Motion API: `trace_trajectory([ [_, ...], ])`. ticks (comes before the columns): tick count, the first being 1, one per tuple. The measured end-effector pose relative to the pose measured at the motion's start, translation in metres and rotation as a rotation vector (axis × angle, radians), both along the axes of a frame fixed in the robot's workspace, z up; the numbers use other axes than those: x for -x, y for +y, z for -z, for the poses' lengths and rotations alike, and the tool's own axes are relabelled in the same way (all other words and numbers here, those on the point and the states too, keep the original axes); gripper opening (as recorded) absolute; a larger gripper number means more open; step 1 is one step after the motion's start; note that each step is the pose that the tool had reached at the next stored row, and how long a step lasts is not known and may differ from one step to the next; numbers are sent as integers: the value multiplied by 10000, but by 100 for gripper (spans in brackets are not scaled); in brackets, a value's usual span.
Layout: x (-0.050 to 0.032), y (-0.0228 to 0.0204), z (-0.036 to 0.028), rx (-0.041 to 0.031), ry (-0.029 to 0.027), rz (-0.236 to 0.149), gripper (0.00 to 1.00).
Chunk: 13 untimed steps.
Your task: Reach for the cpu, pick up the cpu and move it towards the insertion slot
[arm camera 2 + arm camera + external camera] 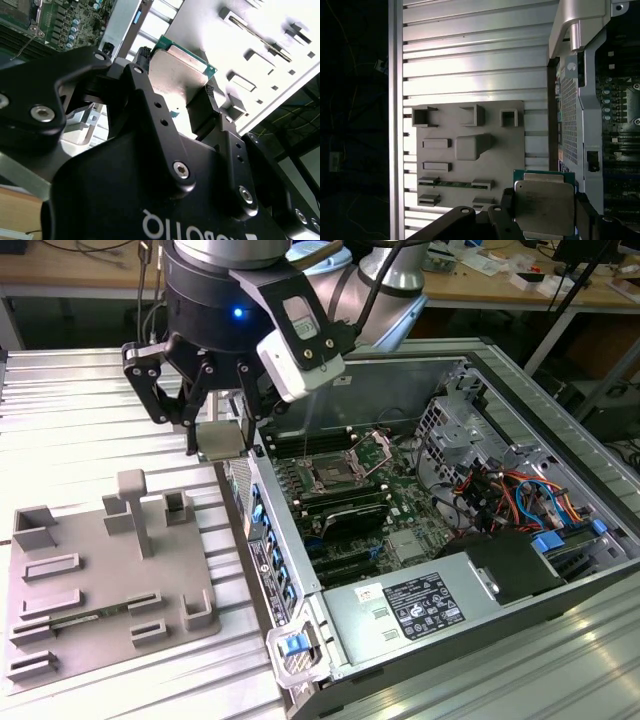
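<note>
The cpu (221, 438) is a flat silvery square with a thin green edge, and my gripper (220, 447) is shut on it. It hangs above the ribbed metal table, just outside the open computer case's near wall. Both wrist views show the black fingers (136, 75) clamping the cpu (176, 70) on two opposite sides, with the chip (543, 206) level between them. The insertion slot (334, 477), a steel-framed square socket with a dark centre, lies on the motherboard inside the case, toward the exterior view's right of the gripper.
A grey fixture plate (100, 570) with raised blocks lies on the table at the exterior view's left. The case wall (268, 540) stands between the gripper and the board. Inside are a small heatsink (405, 548), a power supply (400, 610) and cables (500, 495).
</note>
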<state>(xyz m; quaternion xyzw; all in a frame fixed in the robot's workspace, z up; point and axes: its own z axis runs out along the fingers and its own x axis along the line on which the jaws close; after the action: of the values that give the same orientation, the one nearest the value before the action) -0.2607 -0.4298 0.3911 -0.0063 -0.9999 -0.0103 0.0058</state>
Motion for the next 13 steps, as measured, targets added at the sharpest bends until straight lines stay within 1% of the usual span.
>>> trace_trajectory([
  [5, -57, 2, 1, 36, 0, 0, 55],
  [6, -91, 4, 1, 64, 0, 0, 55],
  [13, -201, 9, 5, 133, 1, 1, 55],
])
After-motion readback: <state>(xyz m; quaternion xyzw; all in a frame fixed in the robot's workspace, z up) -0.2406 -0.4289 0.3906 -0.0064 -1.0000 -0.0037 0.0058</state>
